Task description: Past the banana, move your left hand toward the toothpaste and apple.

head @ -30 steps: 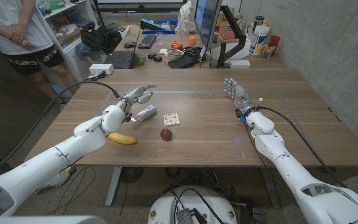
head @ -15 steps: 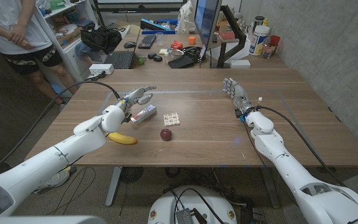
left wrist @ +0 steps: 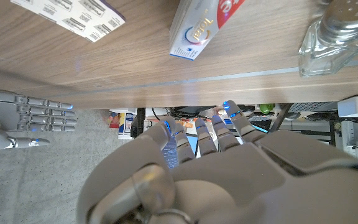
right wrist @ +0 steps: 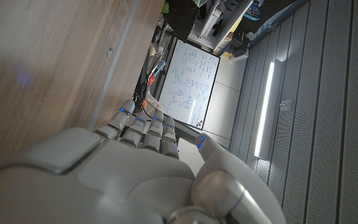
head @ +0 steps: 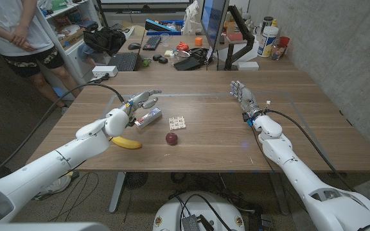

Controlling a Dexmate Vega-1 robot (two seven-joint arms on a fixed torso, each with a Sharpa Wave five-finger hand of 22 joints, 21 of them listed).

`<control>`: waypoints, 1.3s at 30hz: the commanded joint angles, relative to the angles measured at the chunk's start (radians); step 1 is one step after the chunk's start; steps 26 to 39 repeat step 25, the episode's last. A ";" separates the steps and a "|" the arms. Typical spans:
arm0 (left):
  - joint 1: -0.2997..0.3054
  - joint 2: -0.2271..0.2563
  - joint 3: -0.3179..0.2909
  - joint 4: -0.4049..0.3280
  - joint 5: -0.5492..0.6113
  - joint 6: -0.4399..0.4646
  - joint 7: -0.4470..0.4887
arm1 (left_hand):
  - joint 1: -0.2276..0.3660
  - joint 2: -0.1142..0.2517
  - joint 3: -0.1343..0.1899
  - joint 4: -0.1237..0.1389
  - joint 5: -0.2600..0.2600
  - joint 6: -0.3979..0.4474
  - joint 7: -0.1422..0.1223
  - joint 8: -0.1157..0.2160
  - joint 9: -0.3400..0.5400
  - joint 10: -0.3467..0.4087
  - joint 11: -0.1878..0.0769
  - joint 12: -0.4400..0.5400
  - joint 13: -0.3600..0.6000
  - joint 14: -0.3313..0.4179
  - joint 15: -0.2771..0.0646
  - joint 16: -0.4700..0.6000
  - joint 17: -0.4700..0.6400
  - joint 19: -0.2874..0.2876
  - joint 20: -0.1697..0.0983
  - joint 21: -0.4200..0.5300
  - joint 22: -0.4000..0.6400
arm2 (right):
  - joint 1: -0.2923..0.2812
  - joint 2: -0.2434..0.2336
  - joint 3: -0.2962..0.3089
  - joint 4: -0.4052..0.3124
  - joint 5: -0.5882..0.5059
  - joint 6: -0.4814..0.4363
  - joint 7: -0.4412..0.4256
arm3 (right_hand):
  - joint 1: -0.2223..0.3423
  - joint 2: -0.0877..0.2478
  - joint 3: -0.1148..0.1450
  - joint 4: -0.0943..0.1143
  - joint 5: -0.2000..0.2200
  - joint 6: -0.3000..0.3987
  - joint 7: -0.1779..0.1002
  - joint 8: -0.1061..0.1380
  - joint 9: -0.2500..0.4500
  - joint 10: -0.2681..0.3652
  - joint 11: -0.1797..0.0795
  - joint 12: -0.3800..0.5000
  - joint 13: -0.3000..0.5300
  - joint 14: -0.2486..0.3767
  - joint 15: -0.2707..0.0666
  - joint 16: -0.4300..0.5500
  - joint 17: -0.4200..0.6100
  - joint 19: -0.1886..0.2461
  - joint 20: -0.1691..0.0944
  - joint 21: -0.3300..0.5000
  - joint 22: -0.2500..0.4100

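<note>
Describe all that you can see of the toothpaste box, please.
The toothpaste box is a long carton, seemingly cardboard, white with red and blue print. It lies flat and closed on the wooden table, slanted to the table's edges. The left hand hovers at its far left end, holding nothing; whether it touches the box cannot be told. A glass shaker lies beside it, a small printed card to its right, apart.

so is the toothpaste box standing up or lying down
Lying down. The toothpaste box lies on its long side on the table, just beside the left hand; the left wrist view also shows it flat on the wood.
</note>
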 commanded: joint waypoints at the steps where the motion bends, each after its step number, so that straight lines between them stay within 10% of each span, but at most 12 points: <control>1: 0.003 0.013 -0.002 -0.008 -0.005 0.016 -0.028 | 0.012 -0.001 0.001 -0.007 0.002 0.010 -0.001 0.004 0.005 0.006 0.003 0.007 0.002 0.007 -0.052 0.004 0.005 0.004 0.005 0.007 0.004 | 0.000 0.004 -0.008 -0.003 -0.007 0.006 -0.008 | -0.009 0.077 0.009 -0.001 0.001 0.009 0.001 0.003 0.005 0.008 -0.002 0.005 0.003 0.006 -0.020 0.006 0.002 -0.008 -0.097 -0.002 0.002; 39: -0.027 -0.002 0.035 -0.014 0.020 0.064 -0.074 | 0.019 0.000 0.002 -0.004 0.002 0.023 0.000 0.006 0.006 0.010 0.003 0.006 0.003 0.010 -0.051 0.003 0.006 0.004 0.006 0.008 0.004 | 0.021 0.004 0.000 0.062 0.019 0.040 0.037 | -0.009 0.075 0.007 -0.002 0.001 0.010 0.000 0.003 0.005 0.013 -0.002 0.006 0.004 0.014 -0.021 0.007 0.002 -0.009 -0.099 -0.004 0.003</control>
